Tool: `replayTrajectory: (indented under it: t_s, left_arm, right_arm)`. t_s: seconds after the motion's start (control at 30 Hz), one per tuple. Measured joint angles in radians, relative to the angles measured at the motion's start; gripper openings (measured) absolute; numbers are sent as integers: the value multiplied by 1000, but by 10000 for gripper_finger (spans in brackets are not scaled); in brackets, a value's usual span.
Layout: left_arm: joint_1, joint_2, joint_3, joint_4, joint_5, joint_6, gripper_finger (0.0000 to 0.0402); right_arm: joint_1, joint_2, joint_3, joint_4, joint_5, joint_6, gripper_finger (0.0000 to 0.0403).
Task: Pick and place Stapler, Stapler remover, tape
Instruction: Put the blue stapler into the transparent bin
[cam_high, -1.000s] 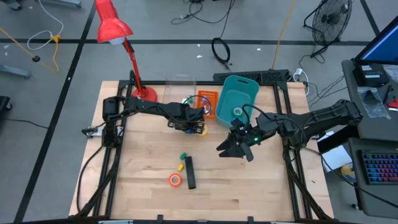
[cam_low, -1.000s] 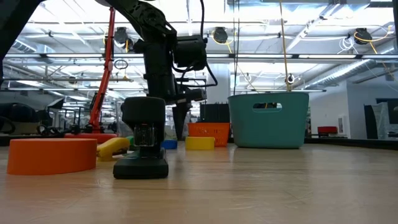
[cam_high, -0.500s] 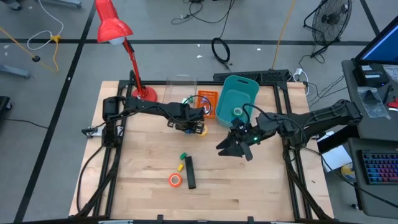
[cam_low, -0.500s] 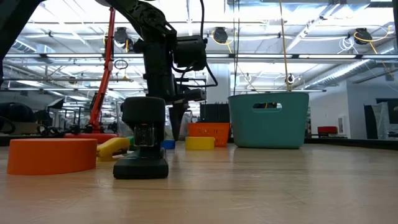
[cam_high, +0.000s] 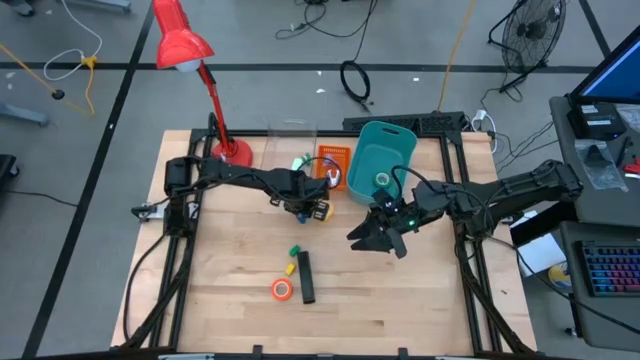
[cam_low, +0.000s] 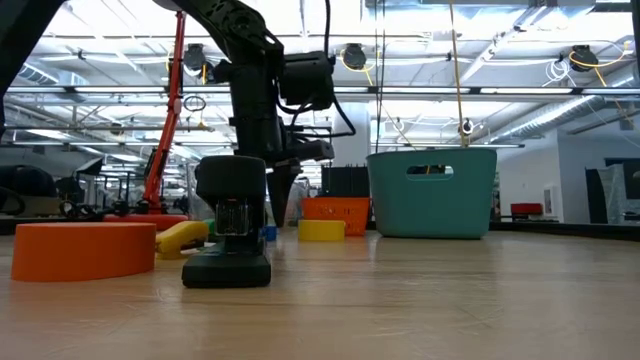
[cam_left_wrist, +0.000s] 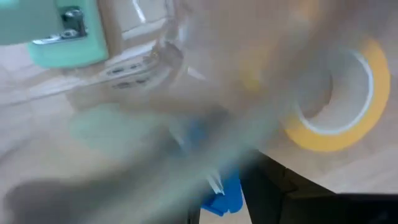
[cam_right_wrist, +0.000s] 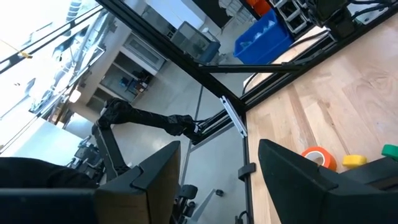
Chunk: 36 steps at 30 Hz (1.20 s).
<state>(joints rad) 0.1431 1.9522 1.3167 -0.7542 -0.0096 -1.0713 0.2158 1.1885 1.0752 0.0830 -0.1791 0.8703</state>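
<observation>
The black stapler lies near the table's middle front. Beside it are an orange tape roll, a yellow piece and a green one. My left gripper points down over a yellow tape roll and a blue stapler remover, both flat on the wood. A mint-green tool with a metal part lies close by. My right gripper hangs open and level above the table.
A teal basket and a small orange basket stand at the back of the table. A red desk lamp rises from the back left corner. Bare wood lies along the near edge.
</observation>
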Motion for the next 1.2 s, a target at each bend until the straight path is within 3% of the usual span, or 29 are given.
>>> replayTrajectory:
  t_s: [0.27, 0.8, 1.2]
  left_arm:
    - [-7, -1, 0, -54, 8, 64, 111]
    - [-10, -3, 2, -77, 94, 74, 206]
    - [-42, -1, 0, -108, 79, 86, 187]
  right_arm:
    - [0, 0, 0, 12, 0, 0, 209]
    - [0, 0, 0, 14, 3, 8, 209]
    - [0, 0, 0, 15, 26, 5, 209]
